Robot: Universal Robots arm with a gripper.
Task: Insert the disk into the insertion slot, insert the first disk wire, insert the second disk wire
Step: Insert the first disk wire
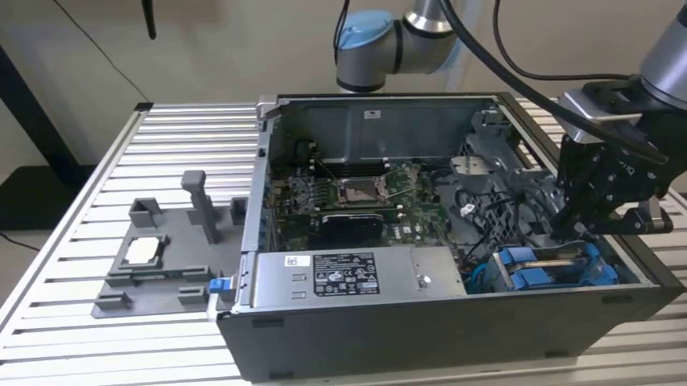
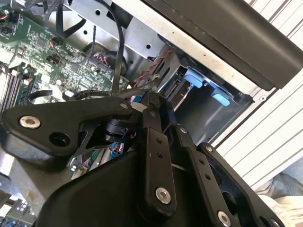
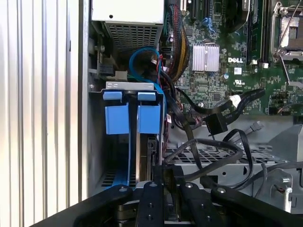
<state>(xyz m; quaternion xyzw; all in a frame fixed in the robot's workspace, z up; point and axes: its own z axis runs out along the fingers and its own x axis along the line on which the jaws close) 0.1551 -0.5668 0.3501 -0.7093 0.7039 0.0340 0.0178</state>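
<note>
As the gripper hangs inside the open computer case, it sits toward the exterior view's right, just above the disk and close to the case's right wall. It is nearly closed, most likely grasping something.

The disk, in its bright blue carrier, sits down in the insertion slot at the near right corner of the case. In the first wrist view its two blue tabs stand side by side at the end facing the power-supply box, and the gripper is at the opposite end. In the second wrist view the gripper lies between the motherboard and the slot.

Black wires loop over the perforated metal just beside the slot. A black connector lies among them, apart from the disk, and a blue cable curls between the slot and the power-supply box.

On the slatted table, a grey fixture tray lies to the exterior view's left of the case, well apart from the gripper
</note>
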